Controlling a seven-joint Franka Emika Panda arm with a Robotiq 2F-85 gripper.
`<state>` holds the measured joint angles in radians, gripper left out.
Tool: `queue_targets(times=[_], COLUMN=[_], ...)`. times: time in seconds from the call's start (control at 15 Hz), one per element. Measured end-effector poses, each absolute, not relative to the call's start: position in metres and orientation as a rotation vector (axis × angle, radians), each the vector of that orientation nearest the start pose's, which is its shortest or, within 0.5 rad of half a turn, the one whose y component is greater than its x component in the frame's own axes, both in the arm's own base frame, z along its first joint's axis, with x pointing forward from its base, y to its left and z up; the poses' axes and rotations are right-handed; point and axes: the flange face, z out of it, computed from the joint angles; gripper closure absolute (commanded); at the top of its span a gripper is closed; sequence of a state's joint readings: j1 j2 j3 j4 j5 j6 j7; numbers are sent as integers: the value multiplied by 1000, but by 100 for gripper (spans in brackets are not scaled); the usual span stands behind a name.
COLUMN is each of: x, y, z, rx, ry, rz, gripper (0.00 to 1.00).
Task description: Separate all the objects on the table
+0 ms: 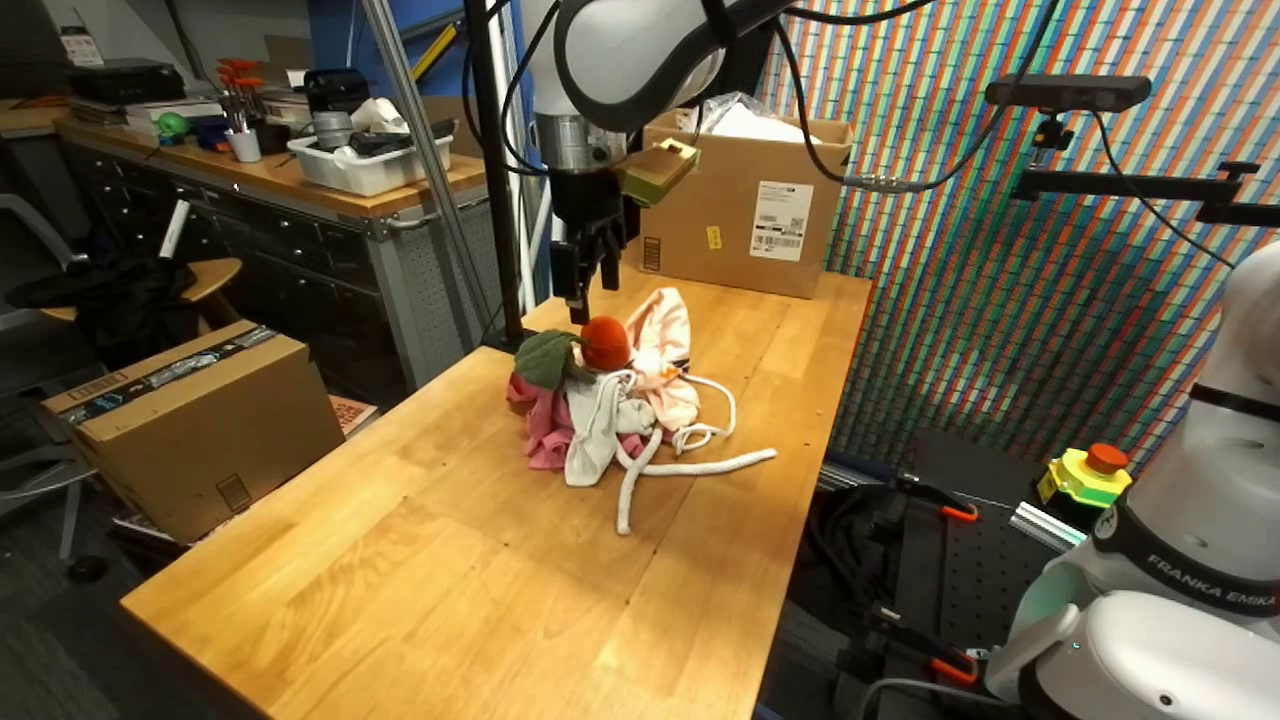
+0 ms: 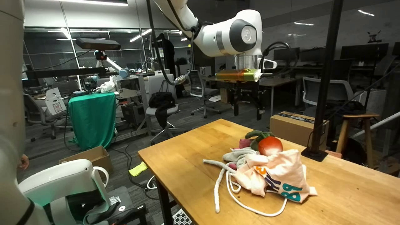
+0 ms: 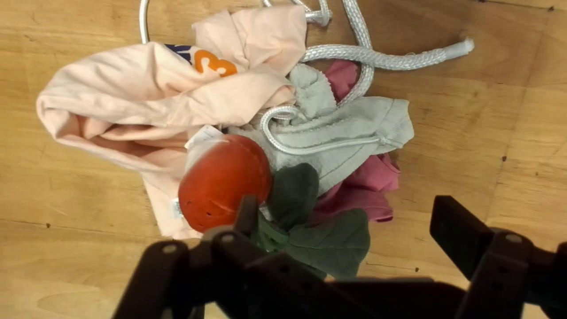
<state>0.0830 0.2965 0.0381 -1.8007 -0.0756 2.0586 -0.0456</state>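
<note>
All the objects lie in one heap on the wooden table (image 1: 450,580). On top sits the red ball (image 3: 221,181) with green leaves (image 3: 332,241). Peach fabric (image 3: 133,97) with printed lettering spreads beside it, a thin white cord (image 2: 250,210) trailing from it. A pale grey-beige cloth (image 3: 341,128) overlaps a pink cloth (image 3: 365,190), which is partly hidden underneath. Thick white rope (image 3: 407,61) pokes out from the pile. Above the heap, apart from it in an exterior view, hangs my gripper (image 2: 247,115), its fingers wide apart and holding nothing; the leaves appear between them in the wrist view.
A large cardboard box (image 1: 730,210) stands at the table's far end. A dark upright post (image 2: 322,93) is fixed at the table edge close to the heap. Another cardboard box (image 1: 200,430) is beside the table, below its top.
</note>
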Motion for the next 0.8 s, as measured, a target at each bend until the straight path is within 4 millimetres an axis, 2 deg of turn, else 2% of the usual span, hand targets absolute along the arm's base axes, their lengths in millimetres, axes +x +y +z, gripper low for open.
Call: queue_targets(times=[0.4, 0.8], x=[643, 649], y=[43, 26], z=[344, 311], rx=[-3237, -3284], ry=[-286, -230], rz=[15, 47], gripper=[0, 0])
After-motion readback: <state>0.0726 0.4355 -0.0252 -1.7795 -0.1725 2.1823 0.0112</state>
